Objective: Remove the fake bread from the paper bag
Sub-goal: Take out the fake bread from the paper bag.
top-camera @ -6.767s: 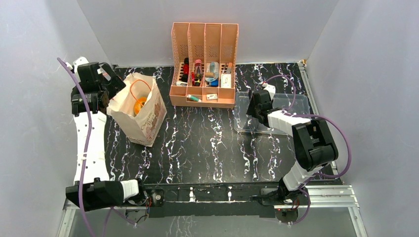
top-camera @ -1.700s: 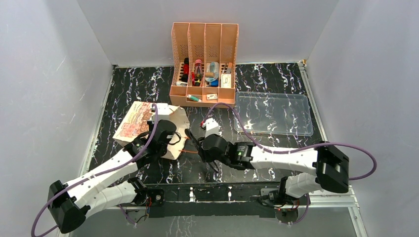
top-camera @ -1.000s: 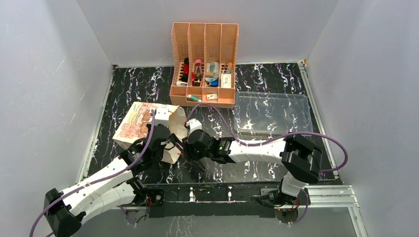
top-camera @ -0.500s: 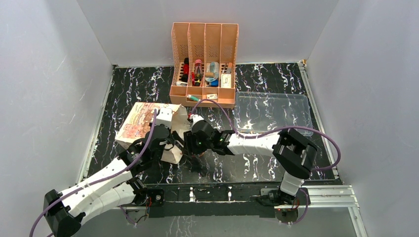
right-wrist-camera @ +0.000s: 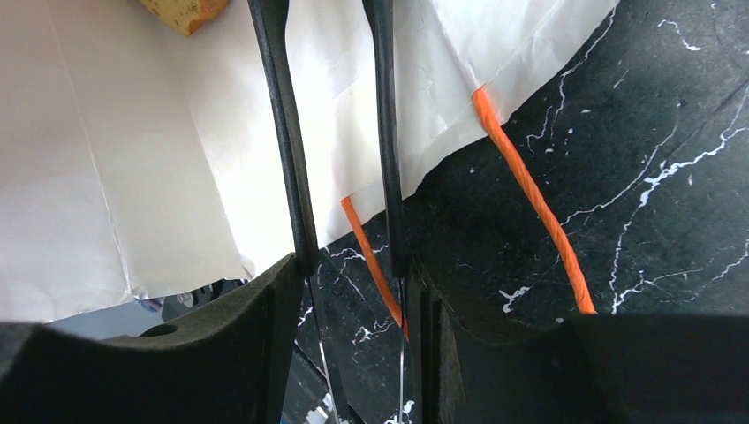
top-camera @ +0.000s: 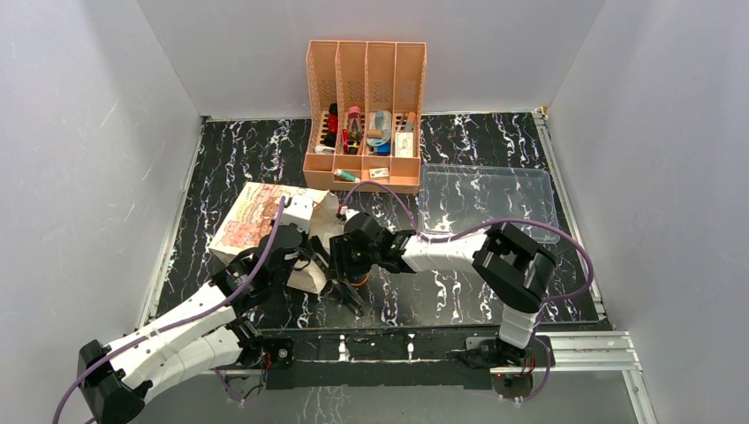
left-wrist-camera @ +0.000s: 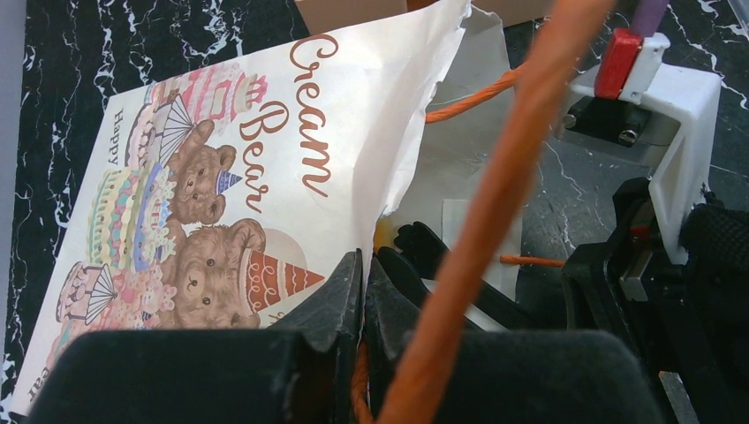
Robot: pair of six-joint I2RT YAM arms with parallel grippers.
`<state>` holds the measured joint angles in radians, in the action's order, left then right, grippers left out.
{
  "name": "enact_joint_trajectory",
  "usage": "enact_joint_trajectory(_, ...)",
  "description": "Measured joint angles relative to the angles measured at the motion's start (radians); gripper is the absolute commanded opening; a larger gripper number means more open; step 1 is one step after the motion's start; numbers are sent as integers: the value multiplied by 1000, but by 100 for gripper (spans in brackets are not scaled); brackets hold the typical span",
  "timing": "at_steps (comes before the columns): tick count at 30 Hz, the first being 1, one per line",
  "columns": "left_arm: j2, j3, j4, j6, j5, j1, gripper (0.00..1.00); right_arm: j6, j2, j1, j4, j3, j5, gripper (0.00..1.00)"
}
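Note:
The paper bag (top-camera: pixel 256 216) lies on its side, bear picture (left-wrist-camera: pixel 203 221) facing up and mouth towards the right. My left gripper (top-camera: pixel 307 256) (left-wrist-camera: pixel 362 265) is shut on the bag's upper rim, with an orange cord handle (left-wrist-camera: pixel 495 194) crossing in front of it. My right gripper (top-camera: pixel 330 256) (right-wrist-camera: pixel 322 18) is part open, holding black tongs whose arms reach into the bag's mouth over the white inner paper (right-wrist-camera: pixel 132 177). One yellow-brown piece of fake bread (right-wrist-camera: pixel 181 11) (left-wrist-camera: pixel 382 237) shows just inside, up-left of the right fingertips and untouched. The bag hides anything else inside.
An orange desk organizer (top-camera: pixel 365 115) with small items stands at the back centre. A clear plastic tray (top-camera: pixel 486 203) lies at the right. The bag's other orange cord (right-wrist-camera: pixel 530 203) trails on the black marbled table (top-camera: pixel 424 291) by the right gripper.
The bag, earlier upright at the back left, now lies on its side nearer me. Over the last second my right gripper barely moved at its mouth; the left grip held.

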<state>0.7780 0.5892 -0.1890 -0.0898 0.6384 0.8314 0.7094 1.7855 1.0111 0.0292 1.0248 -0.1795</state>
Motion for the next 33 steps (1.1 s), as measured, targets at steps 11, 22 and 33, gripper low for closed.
enact_joint_trajectory(11, -31, 0, -27, 23, -19, 0, 0, 42, 20, -24, -8, 2, -90, 43)
enact_joint_trajectory(22, -39, 8, -53, 65, -68, 0, 0, 64, 68, -59, 18, 48, -203, 47)
enact_joint_trajectory(33, -39, 21, -72, 90, -118, 0, 0, 59, 155, -82, 69, 150, -240, 48)
